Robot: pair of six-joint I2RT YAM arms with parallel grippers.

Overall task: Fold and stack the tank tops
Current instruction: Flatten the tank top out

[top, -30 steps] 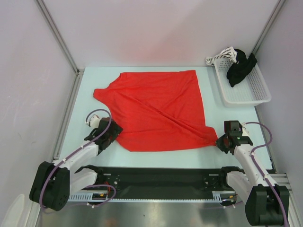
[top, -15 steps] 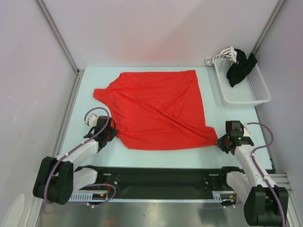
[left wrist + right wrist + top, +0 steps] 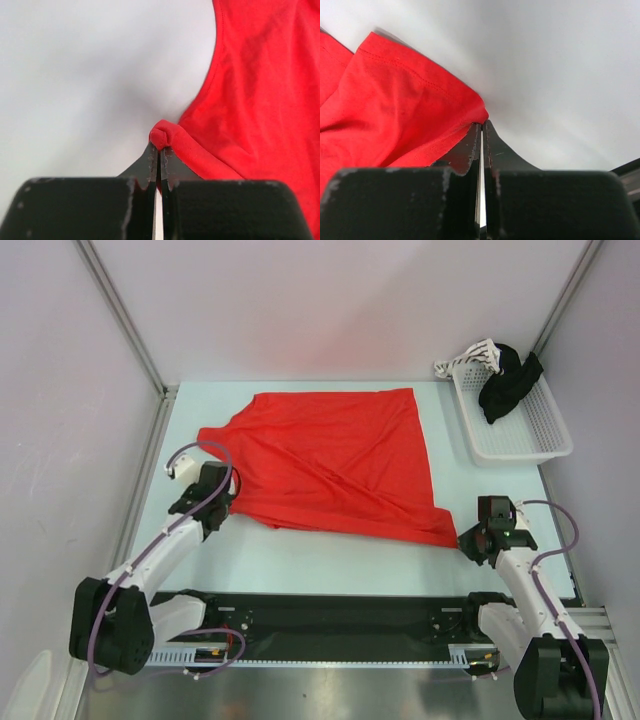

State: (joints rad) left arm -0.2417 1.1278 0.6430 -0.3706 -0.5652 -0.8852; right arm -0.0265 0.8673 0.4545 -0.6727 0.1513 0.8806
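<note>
A bright red tank top point(image 3: 335, 455) lies spread on the pale table, its hem side at the right and its shoulder side at the left. My left gripper point(image 3: 222, 502) is shut on a bunched bit of its near-left edge, seen as a red nub at the fingertips in the left wrist view point(image 3: 159, 146), with the tank top point(image 3: 260, 100) running off to the right. My right gripper point(image 3: 466, 537) is shut on the near-right corner, and in the right wrist view point(image 3: 482, 123) the tank top point(image 3: 395, 115) enters the jaws from the left.
A white mesh basket point(image 3: 535, 430) stands at the back right, holding a black garment point(image 3: 508, 382) and a striped white cloth point(image 3: 470, 360) draped over its far rim. Metal frame posts and pale walls close in the table on the left, back and right.
My left gripper shut on the tank top's near-left edge and moved back and left with it. The near edge now runs taut between both grippers. The right arm held still.
</note>
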